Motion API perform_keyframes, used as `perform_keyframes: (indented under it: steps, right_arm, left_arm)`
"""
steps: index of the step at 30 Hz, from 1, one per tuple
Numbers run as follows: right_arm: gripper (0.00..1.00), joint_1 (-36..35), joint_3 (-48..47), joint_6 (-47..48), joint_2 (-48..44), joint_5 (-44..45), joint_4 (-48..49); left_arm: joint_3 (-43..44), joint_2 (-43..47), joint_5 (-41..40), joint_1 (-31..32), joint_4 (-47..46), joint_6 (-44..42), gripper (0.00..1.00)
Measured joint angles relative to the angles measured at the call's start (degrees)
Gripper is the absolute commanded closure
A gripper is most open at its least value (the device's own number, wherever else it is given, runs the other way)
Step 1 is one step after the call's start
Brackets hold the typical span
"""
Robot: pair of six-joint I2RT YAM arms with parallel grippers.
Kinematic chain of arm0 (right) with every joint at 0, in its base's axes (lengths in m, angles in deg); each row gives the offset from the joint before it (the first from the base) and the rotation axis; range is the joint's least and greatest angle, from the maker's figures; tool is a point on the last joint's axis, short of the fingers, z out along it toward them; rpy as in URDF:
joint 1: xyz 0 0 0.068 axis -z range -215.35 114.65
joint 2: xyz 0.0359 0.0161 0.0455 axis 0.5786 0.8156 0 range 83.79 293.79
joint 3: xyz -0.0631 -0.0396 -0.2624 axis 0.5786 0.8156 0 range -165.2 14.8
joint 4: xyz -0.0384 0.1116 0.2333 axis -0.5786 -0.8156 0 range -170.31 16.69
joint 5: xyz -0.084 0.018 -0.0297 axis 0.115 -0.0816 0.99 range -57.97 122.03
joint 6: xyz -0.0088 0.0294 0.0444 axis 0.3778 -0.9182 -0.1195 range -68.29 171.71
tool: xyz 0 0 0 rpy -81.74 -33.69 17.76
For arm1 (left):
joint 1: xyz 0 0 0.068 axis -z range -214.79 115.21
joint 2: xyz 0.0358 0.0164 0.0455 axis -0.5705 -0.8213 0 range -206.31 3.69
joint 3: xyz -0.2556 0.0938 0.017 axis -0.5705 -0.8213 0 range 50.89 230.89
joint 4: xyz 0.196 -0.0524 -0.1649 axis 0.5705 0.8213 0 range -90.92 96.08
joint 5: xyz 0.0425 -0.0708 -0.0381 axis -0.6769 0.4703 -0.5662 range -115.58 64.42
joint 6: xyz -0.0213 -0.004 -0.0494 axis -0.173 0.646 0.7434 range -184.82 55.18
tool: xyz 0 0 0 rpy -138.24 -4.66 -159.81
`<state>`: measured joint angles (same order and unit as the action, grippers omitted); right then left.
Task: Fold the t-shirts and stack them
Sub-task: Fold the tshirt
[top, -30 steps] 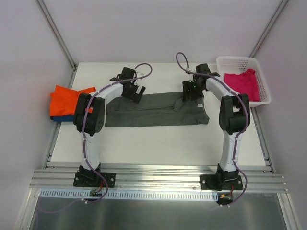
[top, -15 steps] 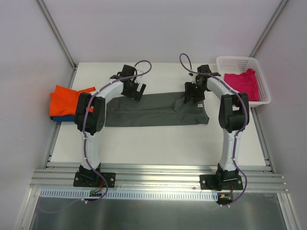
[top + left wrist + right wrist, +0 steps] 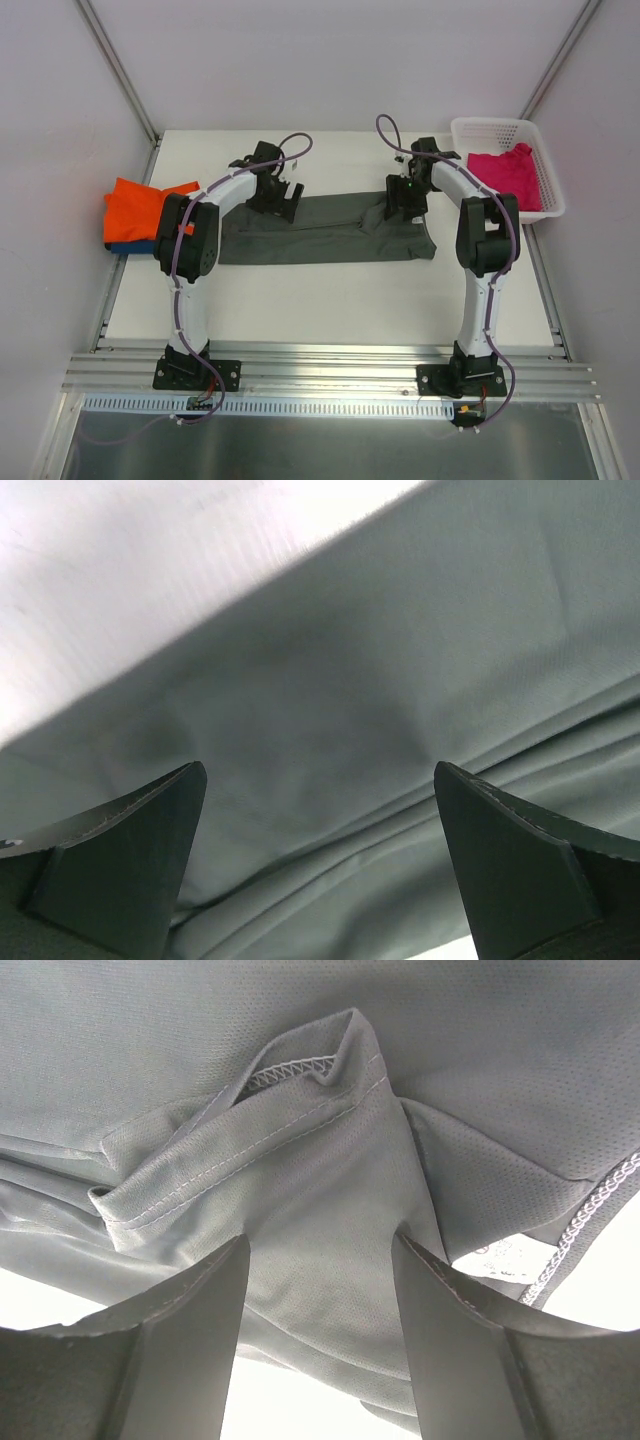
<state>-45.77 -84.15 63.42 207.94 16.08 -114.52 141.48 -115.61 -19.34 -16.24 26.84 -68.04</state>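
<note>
A dark grey t-shirt (image 3: 330, 232) lies as a long folded strip across the middle of the table. My left gripper (image 3: 277, 200) is open just above the shirt's far left edge; the left wrist view shows its wide-apart gripper (image 3: 320, 780) over smooth grey cloth (image 3: 340, 680). My right gripper (image 3: 404, 200) is open and pressed down on the bunched sleeve and hem at the shirt's far right, with cloth (image 3: 300, 1160) between the fingers (image 3: 180, 1330). An orange t-shirt (image 3: 140, 203) lies on a blue one (image 3: 125, 246) at the left edge. A magenta t-shirt (image 3: 505, 172) lies in the basket.
The white mesh basket (image 3: 470, 127) stands at the table's far right corner. Metal frame posts rise at both far corners. The arm bases stand on a rail at the near edge.
My left gripper has moved slightly toward the near edge of the table, low over the shirt's left part. My right gripper has shifted slightly toward the near edge of the table, over the bunched sleeve. The shirt has not moved.
</note>
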Motion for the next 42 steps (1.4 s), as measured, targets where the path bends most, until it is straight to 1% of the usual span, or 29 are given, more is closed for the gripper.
perform_keyframes:
  steps: [6,9,21,29,35,42]
  right_arm:
    - [0.37,0.13,-0.24,-0.87,0.48,-0.98,-0.48]
    - [0.37,0.22,-2.21,-1.22,2.19,-1.38,-1.31]
    - [0.36,1.73,-16.00,-3.48,10.75,-4.68,-2.38]
    - [0.35,1.75,-26.73,-4.24,17.16,-6.03,-2.12]
    - [0.33,1.88,-31.34,-4.74,19.85,-5.99,-1.22]
    - [0.31,1.97,-33.35,-5.66,20.37,-5.99,0.94]
  left_arm:
    - [-0.76,0.00,2.10,0.00,2.32,1.60,0.01]
    - [-0.85,0.00,2.54,-0.17,3.26,2.03,0.01]
    - [-1.33,0.09,2.54,-0.26,5.62,3.30,0.01]
    - [-4.13,2.05,2.73,0.20,6.38,3.93,0.01]
    - [-6.95,4.04,4.07,2.58,8.41,3.96,0.01]
    - [-9.05,5.57,5.73,6.36,10.32,4.50,0.01]
